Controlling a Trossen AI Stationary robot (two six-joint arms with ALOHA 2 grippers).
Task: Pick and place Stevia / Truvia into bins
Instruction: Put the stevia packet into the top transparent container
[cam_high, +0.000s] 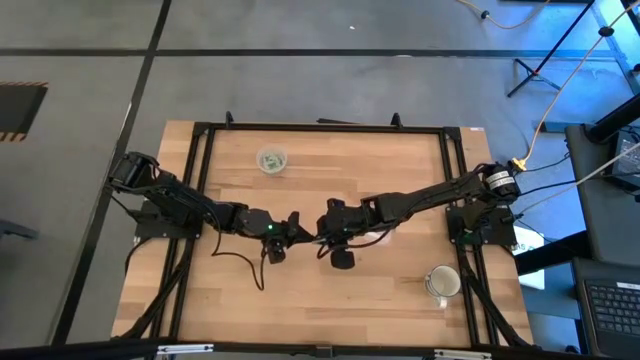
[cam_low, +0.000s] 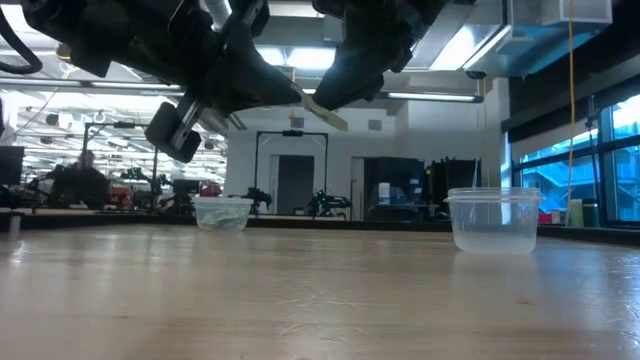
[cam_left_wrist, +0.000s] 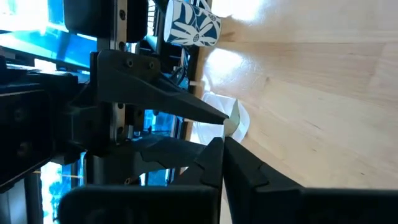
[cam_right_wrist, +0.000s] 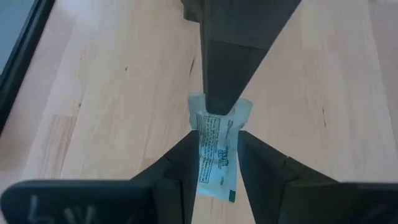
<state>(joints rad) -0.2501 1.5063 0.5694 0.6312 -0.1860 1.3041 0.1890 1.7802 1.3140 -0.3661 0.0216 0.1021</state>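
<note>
Right wrist view: a pale green sweetener packet (cam_right_wrist: 217, 155) with dark fine print, slightly crumpled at one end, hangs above the wooden table (cam_right_wrist: 112, 93), pinched at once by both tools. The right tool (cam_right_wrist: 214, 155) grips its sides, partly closed, while the left tool (cam_right_wrist: 219, 102) clamps its crumpled end, fully closed, mid-table in the air, well apart from both clear cups (cam_low: 222, 213).

Both hands (cam_high: 312, 232) meeting mid-table on a held packet (cam_right_wrist: 217, 155), cup (cam_high: 271, 160) behind, mug (cam_high: 442, 284) front right
</note>
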